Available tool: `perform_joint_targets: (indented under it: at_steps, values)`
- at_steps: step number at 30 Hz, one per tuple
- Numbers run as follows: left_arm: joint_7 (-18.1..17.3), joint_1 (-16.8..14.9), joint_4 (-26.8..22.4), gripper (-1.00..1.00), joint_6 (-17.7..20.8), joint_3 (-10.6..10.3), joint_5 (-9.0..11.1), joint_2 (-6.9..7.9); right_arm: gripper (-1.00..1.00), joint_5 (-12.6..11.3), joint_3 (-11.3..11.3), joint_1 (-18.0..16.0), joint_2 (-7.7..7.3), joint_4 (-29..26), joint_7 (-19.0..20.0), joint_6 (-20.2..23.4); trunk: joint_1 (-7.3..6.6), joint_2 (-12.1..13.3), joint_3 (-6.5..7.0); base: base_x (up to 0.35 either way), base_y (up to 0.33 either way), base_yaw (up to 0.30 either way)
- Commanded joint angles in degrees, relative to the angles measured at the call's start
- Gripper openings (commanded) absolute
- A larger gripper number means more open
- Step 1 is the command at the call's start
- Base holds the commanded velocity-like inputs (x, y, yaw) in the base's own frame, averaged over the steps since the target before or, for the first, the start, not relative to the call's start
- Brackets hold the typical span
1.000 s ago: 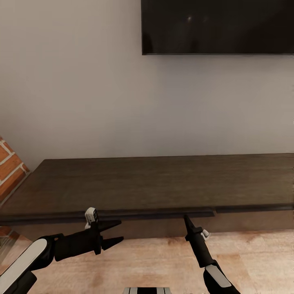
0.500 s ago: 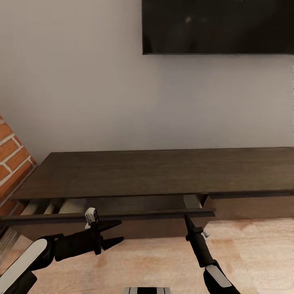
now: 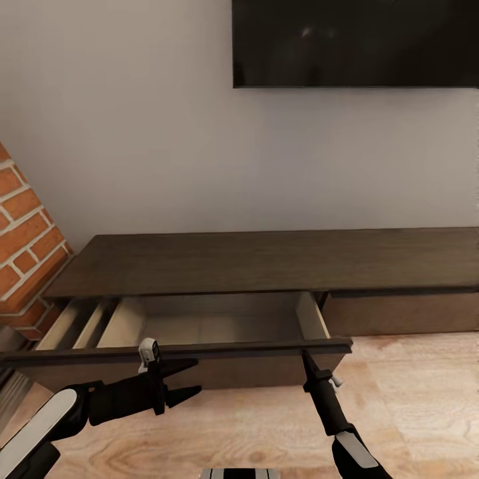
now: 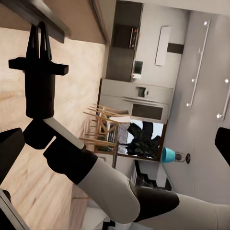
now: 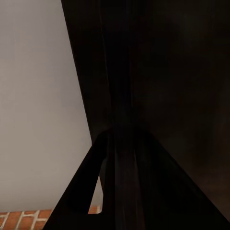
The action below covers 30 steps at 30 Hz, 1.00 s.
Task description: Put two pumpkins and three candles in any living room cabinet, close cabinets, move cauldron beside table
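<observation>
**Cabinet drawer open, right gripper on its front edge**

The cabinet [image 3: 266,259] sits against the wall below a black television [image 3: 356,43]. Its left drawer [image 3: 199,326] is pulled out, pale inside. The right gripper [image 3: 307,357] is clamped on the drawer's front lip; the right wrist view shows this close. The left gripper [image 3: 189,379], fingers spread, hovers before the drawer; its wrist view shows a kitchen beyond.
</observation>
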Motion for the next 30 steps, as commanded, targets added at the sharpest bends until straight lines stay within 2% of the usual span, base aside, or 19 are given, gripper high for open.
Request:
perform_joint_targets:
  at_steps: [1,7,30]
  values:
    - [-0.60,-0.06,0.05,1.00,0.04,-0.10,-0.46,0.04,-1.00,0.10,0.58,-0.06,0.09,-0.06,1.86,1.04,-0.05,-0.03,-0.03,-0.267,0.000,0.000]
    - [-0.61,-0.06,0.05,1.00,0.03,-0.10,-0.46,0.04,-1.00,0.10,0.61,-0.06,0.09,-0.07,1.86,1.09,-0.05,-0.03,-0.03,-0.219,0.000,0.000]
    - [-0.61,-0.06,0.05,1.00,0.00,-0.10,-0.46,0.04,-1.00,0.10,0.57,-0.06,0.09,-0.14,1.86,1.09,-0.05,-0.03,-0.03,-0.073,0.000,0.000]
